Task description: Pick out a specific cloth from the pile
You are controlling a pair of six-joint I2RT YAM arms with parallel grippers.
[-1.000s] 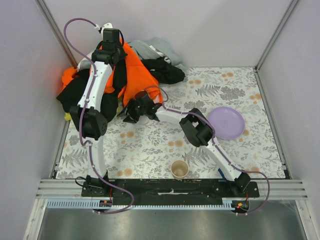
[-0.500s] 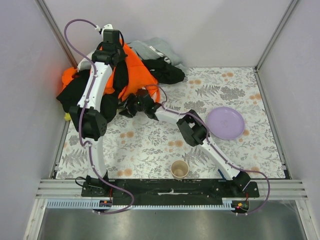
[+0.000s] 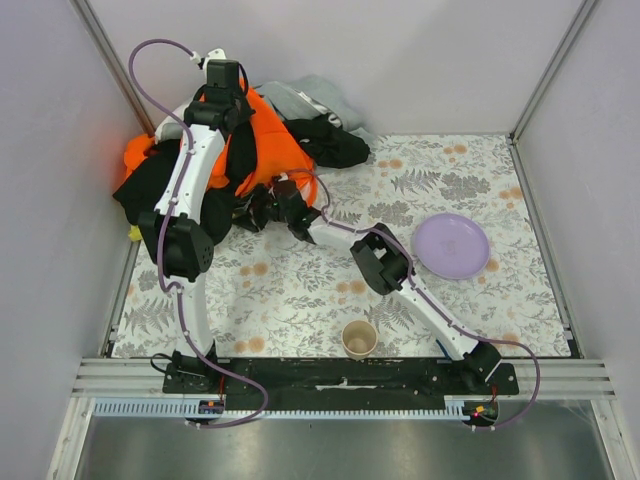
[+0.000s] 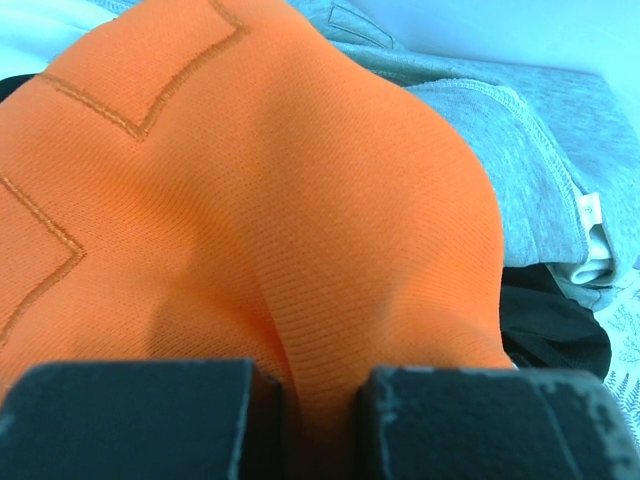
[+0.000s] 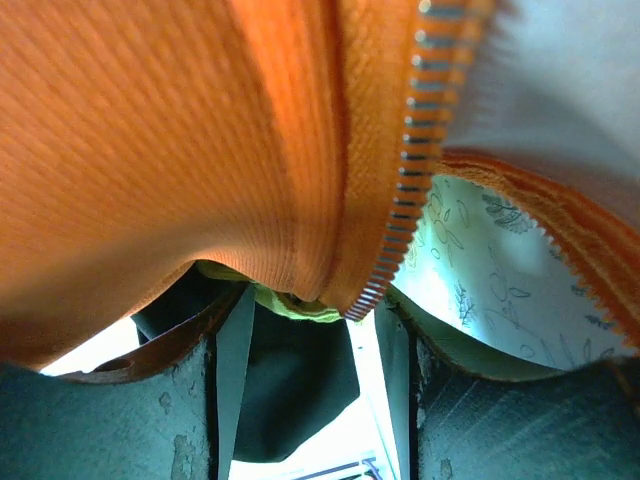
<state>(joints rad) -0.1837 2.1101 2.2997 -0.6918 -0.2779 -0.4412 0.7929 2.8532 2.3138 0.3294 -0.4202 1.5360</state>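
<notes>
Room: pile sits jammed in the table's far-left corner, walls on 2 sides, open tabletop behind right gripper. Its jaws are parted, released, nosed under orange garment; zipper edge drapes just above. Left gripper is clenched on that orange fabric, grey garment beyond. Cloth: yellow-green sliver dead ahead of right gripper, under the orange; long axis can't tell. Plate and cup lie well behind.

one clothes pile, one purple plate, one paper cup
</notes>
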